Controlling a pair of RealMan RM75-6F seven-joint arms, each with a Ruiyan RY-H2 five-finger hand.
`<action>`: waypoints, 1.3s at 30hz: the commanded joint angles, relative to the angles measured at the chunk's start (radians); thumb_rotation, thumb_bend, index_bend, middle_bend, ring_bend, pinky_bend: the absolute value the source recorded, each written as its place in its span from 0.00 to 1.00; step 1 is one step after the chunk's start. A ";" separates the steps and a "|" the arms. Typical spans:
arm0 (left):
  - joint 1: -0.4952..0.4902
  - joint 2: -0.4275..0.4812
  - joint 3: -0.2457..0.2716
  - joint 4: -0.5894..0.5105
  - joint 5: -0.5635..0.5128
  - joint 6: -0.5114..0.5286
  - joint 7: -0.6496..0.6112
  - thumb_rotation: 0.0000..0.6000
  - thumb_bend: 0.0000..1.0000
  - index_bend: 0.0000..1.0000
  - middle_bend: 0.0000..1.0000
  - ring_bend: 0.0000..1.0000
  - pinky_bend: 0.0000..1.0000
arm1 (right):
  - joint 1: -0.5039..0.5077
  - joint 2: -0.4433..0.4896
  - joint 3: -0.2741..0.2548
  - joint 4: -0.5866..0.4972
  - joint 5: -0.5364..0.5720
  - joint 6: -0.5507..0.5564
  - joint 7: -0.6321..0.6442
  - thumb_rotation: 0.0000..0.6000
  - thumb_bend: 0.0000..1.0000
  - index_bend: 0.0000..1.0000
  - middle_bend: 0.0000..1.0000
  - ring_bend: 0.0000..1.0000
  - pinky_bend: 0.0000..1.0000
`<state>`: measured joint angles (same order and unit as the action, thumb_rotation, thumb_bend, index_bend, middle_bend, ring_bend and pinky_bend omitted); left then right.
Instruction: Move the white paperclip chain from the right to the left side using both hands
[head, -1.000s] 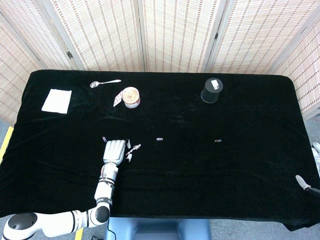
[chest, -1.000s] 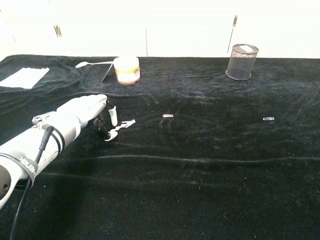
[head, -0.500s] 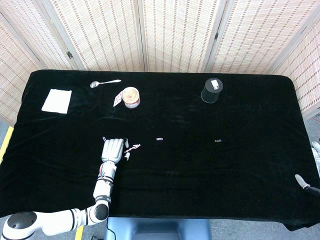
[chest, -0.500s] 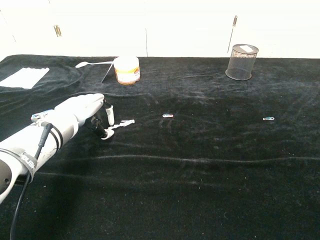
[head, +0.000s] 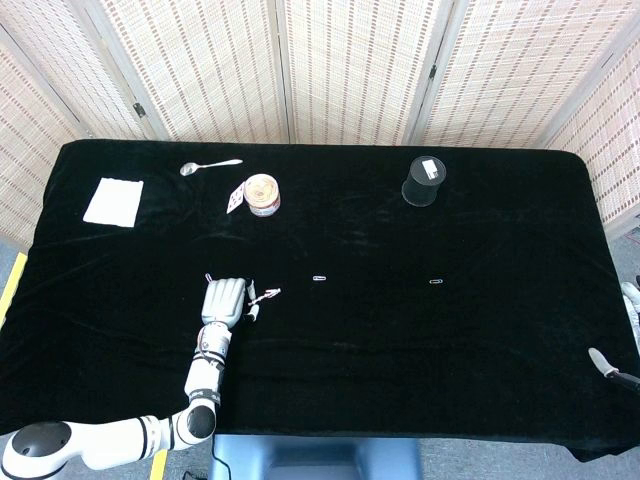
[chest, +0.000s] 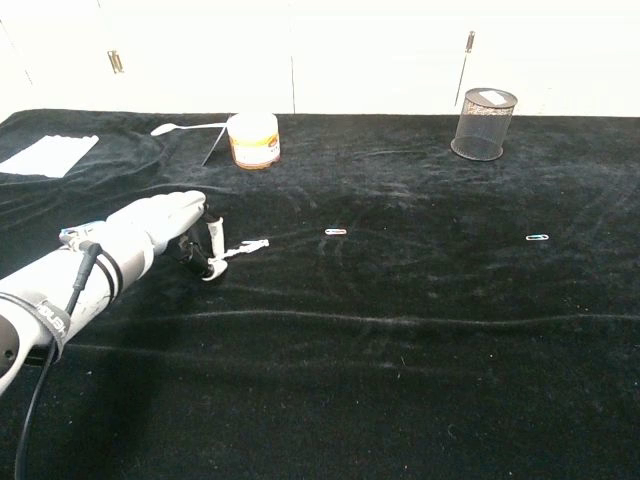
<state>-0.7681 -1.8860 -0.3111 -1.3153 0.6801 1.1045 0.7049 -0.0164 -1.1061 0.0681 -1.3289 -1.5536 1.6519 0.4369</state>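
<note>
One left hand (chest: 165, 225) is lying low on the black table (chest: 400, 330), fingers curled downward, fingertips pinching the near end of the white paperclip chain (chest: 243, 247), which is trailing rightward on the cloth, left of centre. Right hand (head: 605, 362) is barely showing at the table's edge; its state is unclear.

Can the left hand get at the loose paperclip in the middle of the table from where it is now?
Probably yes. Only the white chain and black cloth lie between the left hand and that paperclip. But its fingers are busy at the white chain, so it would likely have to let go first.
</note>
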 joint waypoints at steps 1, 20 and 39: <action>-0.003 0.001 0.001 0.000 -0.006 -0.003 0.003 1.00 0.44 0.56 1.00 1.00 1.00 | 0.001 0.000 0.000 0.000 0.000 -0.002 -0.002 1.00 0.25 0.00 0.00 0.00 0.00; -0.001 -0.001 0.008 0.005 0.013 0.023 -0.036 1.00 0.62 0.75 1.00 1.00 1.00 | 0.005 0.000 0.002 0.000 0.004 -0.022 -0.004 1.00 0.25 0.01 0.00 0.00 0.00; 0.031 0.021 0.012 -0.013 0.091 0.035 -0.135 1.00 0.67 0.80 1.00 1.00 1.00 | 0.019 -0.017 0.011 0.038 0.014 -0.043 0.016 1.00 0.25 0.02 0.00 0.00 0.00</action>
<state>-0.7401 -1.8682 -0.2995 -1.3248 0.7680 1.1397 0.5741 0.0022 -1.1231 0.0786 -1.2905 -1.5401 1.6088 0.4525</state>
